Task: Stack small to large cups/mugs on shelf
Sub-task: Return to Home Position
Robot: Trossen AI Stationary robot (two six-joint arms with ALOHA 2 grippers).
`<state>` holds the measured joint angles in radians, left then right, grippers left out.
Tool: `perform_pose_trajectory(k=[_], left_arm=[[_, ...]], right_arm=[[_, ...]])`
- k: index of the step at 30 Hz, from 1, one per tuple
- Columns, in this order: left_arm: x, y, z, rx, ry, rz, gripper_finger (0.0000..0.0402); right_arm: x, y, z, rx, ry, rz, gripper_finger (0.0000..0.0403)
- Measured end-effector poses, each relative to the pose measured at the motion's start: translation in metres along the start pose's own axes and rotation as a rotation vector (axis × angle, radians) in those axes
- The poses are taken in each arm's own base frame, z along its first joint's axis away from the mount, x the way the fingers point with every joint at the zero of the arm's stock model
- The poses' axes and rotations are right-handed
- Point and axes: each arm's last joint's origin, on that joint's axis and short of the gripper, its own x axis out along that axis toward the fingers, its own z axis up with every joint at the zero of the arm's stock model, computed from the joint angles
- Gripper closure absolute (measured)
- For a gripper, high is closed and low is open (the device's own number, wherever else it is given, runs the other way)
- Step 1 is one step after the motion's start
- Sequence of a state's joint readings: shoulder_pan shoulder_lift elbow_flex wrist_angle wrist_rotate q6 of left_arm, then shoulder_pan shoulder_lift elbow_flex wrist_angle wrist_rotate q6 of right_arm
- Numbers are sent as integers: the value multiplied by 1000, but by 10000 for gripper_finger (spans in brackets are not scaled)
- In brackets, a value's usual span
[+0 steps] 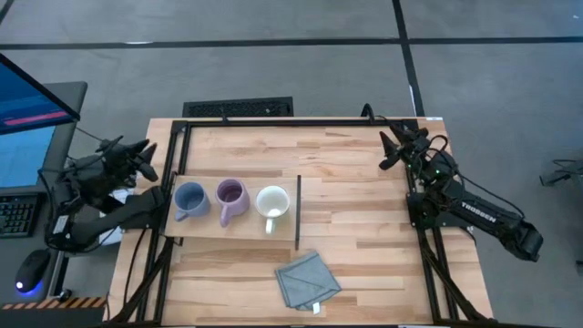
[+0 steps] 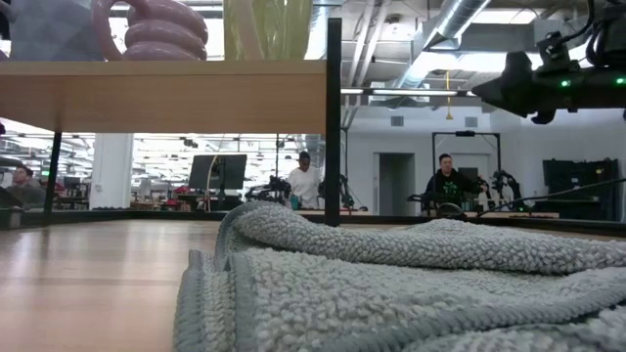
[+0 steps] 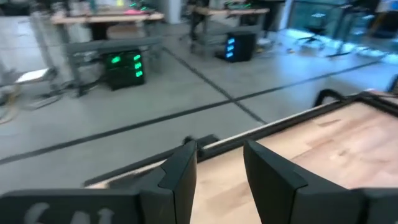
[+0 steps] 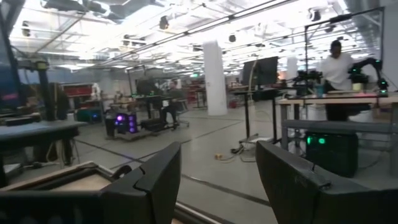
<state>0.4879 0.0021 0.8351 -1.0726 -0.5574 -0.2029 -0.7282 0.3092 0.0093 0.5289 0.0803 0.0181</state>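
Observation:
Three mugs stand in a row on the light wood shelf [image 1: 205,230]: the blue-grey mug [image 1: 189,199] at the left, the purple mug [image 1: 230,196] in the middle, the white mug [image 1: 272,204] at the right, next to the shelf's thin dark upright panel [image 1: 299,211]. Each rests on its base, mouth up. In the low view the shelf board [image 2: 161,96] shows from below, with the purple mug [image 2: 156,29] above it. My left gripper [image 3: 219,165] is open and empty at the table's far left edge. My right gripper [image 4: 217,171] is open and empty at the table's far right corner.
A grey-blue cloth [image 1: 307,281] lies folded near the table's near edge, in front of the shelf; it fills the low view's foreground [image 2: 411,284]. A dark frame [image 1: 301,122] runs round the tabletop. People stand at benches in the room behind.

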Motion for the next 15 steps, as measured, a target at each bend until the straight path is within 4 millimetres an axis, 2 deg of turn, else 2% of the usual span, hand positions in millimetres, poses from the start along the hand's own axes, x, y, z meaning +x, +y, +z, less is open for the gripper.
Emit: perform_pose_trajectory(k=[5, 11, 15], left_arm=[[16, -13, -5, 13, -14, -68, 278], [13, -13, -2, 7, -37, -78, 278], [19, -16, -3, 16, -60, -96, 278]], right_arm=[[0, -2, 0, -6, 4, -19, 173], [0, -2, -3, -32, 31, -16, 173], [0, -2, -2, -25, 24, -16, 173]])
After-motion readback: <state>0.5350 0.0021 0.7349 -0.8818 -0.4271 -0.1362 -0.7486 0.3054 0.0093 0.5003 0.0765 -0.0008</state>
